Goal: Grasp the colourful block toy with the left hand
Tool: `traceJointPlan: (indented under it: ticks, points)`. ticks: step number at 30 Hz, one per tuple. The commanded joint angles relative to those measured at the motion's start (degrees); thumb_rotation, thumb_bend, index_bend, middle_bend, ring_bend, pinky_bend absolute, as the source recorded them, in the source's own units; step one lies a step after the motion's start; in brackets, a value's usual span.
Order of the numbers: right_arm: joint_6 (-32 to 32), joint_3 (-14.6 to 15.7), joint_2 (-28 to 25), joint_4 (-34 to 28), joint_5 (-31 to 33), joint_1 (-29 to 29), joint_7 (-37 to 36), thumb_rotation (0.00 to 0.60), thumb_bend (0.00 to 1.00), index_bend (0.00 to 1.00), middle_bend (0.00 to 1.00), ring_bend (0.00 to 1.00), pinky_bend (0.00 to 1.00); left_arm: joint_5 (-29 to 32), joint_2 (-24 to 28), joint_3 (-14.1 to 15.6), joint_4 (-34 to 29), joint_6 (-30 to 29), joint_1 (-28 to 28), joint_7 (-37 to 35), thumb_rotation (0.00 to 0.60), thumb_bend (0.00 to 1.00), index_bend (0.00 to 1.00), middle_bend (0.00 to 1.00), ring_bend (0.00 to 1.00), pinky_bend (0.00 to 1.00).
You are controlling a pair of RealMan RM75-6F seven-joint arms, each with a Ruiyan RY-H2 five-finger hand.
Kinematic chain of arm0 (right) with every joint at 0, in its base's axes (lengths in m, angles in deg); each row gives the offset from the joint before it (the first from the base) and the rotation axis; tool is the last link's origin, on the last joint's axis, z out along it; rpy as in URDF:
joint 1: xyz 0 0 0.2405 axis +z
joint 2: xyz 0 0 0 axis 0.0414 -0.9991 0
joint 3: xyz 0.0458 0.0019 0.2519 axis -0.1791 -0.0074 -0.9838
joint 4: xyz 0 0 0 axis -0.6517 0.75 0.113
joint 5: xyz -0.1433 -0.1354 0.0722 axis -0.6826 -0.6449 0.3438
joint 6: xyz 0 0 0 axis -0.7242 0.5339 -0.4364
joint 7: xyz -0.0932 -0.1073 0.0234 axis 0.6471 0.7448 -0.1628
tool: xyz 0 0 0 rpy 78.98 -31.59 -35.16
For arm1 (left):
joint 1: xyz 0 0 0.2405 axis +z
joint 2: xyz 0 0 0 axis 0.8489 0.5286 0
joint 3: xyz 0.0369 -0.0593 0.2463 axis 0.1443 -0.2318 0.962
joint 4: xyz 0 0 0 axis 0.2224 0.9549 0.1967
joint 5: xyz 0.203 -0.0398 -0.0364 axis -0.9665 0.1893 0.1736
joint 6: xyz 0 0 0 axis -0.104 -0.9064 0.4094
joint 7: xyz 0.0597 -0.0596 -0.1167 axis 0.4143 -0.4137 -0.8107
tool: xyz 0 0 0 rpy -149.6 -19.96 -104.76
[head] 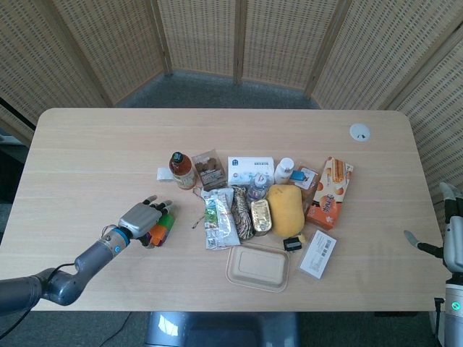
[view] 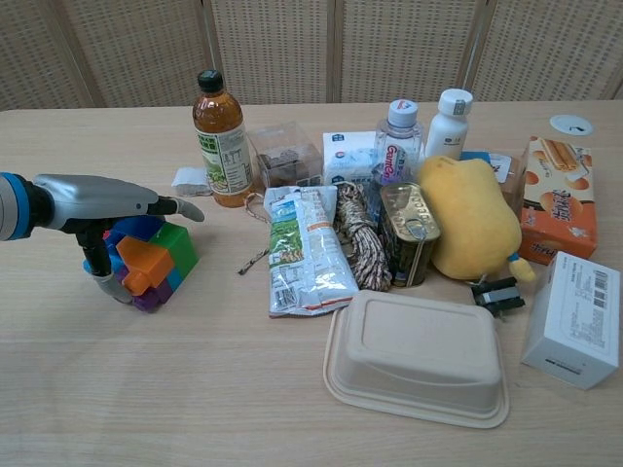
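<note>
The wooden table (head: 87, 144) carries a cluster of goods at its middle, and the colourful block toy (view: 151, 263) sits apart at the cluster's left edge. The moulded pulp tray (view: 419, 355) lies nearest the front, with the yellow plush toy behind it and the brown drink bottle (view: 220, 126) upright at the back. The left hand (view: 102, 199) hovers flat over the toy with fingers extended above it and the thumb hanging down at its left face, not closed on it. The right hand (head: 450, 235) shows at the table's right edge, fingers apart, empty.
</note>
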Motion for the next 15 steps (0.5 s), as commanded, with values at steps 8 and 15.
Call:
traceJointPlan:
  ticks: [8, 15]
  points:
    - [0.09, -0.29, -0.11, 0.31, -0.02, -0.33, -0.91, 0.525, 0.00, 0.00, 0.00, 0.00, 0.00, -1.33, 0.12, -1.75, -0.36, -2.99, 1.91, -1.76, 0.600, 0.21, 0.42, 0.54, 0.76, 0.31]
    - [-0.57, -0.11, 0.34, 1.03, -0.38, -0.31, -2.04, 0.525, 0.00, 0.00, 0.00, 0.00, 0.00, -4.28, 6.79, -5.50, -7.68, -6.65, 2.23, -4.33, 0.600, 0.21, 0.39, 0.52, 0.75, 0.31]
